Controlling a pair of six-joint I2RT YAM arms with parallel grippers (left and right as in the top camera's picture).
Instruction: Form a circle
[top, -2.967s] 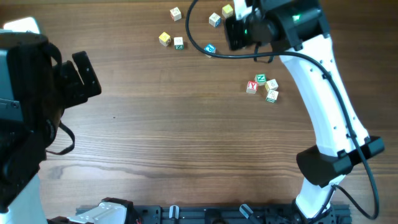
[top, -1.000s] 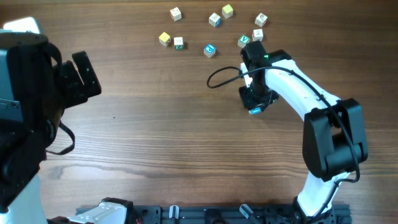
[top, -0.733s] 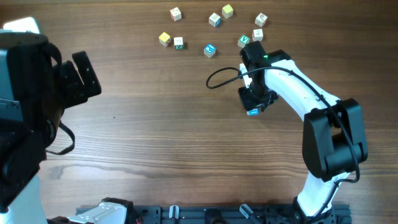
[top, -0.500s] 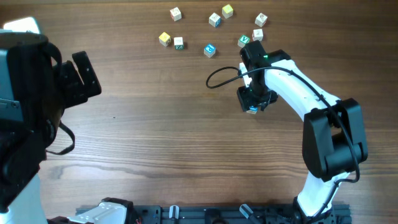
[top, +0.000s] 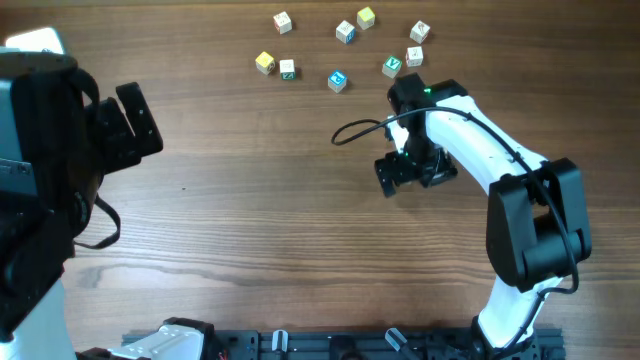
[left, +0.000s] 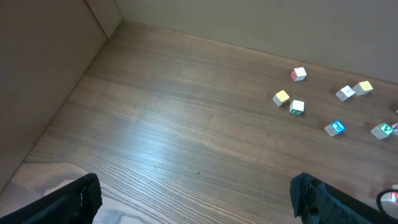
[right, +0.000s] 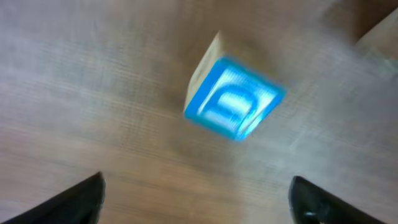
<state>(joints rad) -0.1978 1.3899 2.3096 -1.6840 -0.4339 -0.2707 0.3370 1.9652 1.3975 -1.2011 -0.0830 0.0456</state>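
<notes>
We judge the step in hand to be setting one more cube into the circle. The right gripper (right: 196, 190) hangs directly over a blue-print cube (right: 233, 99), its jaws spread wide to either side and touching nothing. The cube sits free on the table (top: 250, 220). The left gripper (left: 196, 186) is likewise spread and empty, well apart from the right gripper.

As we read it, the next move calls for closing the right gripper. After that comes another piece from the loose cubes (top: 337, 80) beyond the right gripper, toward the far edge.

Of the circle itself we see little. From overhead the right arm (top: 490, 150) covers the spot beneath the right gripper, so we cannot tell whether the ring is closed. The wrist view gives only the one cube: pale wood, a bright blue frame, a blurred blue letter, turned corner-on. The edge of a second cube (right: 380, 31) shows near it.
</notes>
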